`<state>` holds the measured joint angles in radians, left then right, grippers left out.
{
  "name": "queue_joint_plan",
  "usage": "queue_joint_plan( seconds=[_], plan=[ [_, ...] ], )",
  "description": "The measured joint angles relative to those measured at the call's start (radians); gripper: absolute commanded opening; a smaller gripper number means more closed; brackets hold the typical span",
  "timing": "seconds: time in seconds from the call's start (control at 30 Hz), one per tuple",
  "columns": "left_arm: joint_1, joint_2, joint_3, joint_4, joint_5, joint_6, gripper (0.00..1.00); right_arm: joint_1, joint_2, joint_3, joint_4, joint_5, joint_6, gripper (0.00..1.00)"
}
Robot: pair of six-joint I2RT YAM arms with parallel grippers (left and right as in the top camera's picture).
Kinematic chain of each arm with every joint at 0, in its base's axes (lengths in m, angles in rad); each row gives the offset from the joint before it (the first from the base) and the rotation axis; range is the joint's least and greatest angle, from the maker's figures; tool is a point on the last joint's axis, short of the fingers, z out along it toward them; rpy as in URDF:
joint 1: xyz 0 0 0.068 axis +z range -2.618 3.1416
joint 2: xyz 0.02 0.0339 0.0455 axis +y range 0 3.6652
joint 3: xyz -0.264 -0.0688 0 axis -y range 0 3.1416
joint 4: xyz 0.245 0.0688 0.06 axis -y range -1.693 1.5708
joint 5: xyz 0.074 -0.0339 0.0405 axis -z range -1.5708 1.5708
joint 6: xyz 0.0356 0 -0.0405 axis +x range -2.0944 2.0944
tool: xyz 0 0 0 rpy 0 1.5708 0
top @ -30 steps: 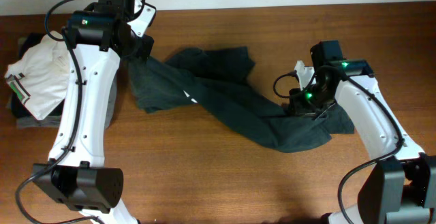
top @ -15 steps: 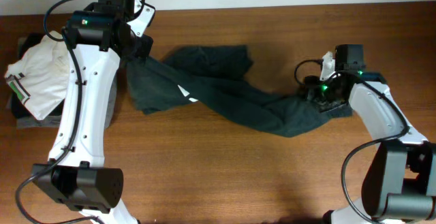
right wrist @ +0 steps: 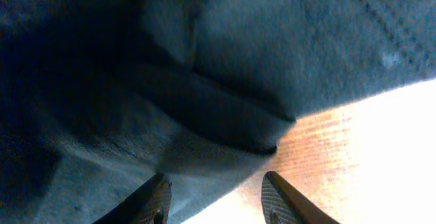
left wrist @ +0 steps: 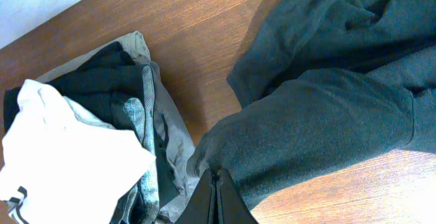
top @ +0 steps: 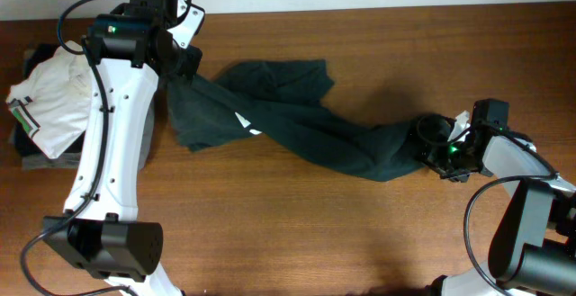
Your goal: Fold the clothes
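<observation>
A dark green garment [top: 297,121] lies stretched across the table from upper left to the right. My left gripper [top: 186,69] is shut on its left edge; in the left wrist view the shut fingers [left wrist: 216,195] pinch the green cloth [left wrist: 327,108]. My right gripper [top: 430,145] is at the garment's right end, low over the table. In the right wrist view its fingers [right wrist: 216,200] are open, with the green cloth [right wrist: 204,60] just ahead of them and under the left finger.
A pile of clothes with a white shirt [top: 49,94] on top sits at the table's left edge, also in the left wrist view [left wrist: 61,149]. The table's far edge and a white wall run along the top.
My right arm has swung right and down, to the garment's right end. Its fingers now stand open. The left arm has stayed put, still holding the cloth.
</observation>
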<state>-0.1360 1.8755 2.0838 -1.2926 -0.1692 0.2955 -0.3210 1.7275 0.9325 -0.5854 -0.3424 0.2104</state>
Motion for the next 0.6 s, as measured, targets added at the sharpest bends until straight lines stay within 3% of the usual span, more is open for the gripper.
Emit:
queue_joint_plan(
  seconds=[0.03, 0.07, 0.17, 0.23, 0.37, 0.47, 0.6],
  plan=[
    [0.0, 0.0, 0.0, 0.0, 0.0, 0.0, 0.02, 0.0, 0.0, -0.002, 0.024, 0.0, 0.0, 0.36],
    [0.0, 0.0, 0.0, 0.0, 0.0, 0.0, 0.01, 0.001, 0.0, -0.002, 0.043, -0.001, 0.006, 0.04],
    [0.0, 0.0, 0.0, 0.0, 0.0, 0.0, 0.01, 0.002, 0.0, -0.002, 0.041, -0.002, 0.004, 0.04],
    [0.0, 0.0, 0.0, 0.0, 0.0, 0.0, 0.02, -0.001, -0.005, 0.014, -0.055, -0.005, -0.005, 0.04],
    [0.0, 0.0, 0.0, 0.001, 0.0, 0.0, 0.01, -0.029, -0.199, 0.336, -0.431, 0.046, -0.052, 0.04],
    [0.0, 0.0, -0.001, 0.0, 0.0, 0.0, 0.0, -0.04, -0.298, 0.508, -0.512, 0.138, -0.023, 0.04],
    [0.0, -0.029, -0.001, 0.012, -0.013, 0.0, 0.0, -0.04, -0.296, 0.528, -0.626, 0.186, -0.002, 0.04]
  ],
)
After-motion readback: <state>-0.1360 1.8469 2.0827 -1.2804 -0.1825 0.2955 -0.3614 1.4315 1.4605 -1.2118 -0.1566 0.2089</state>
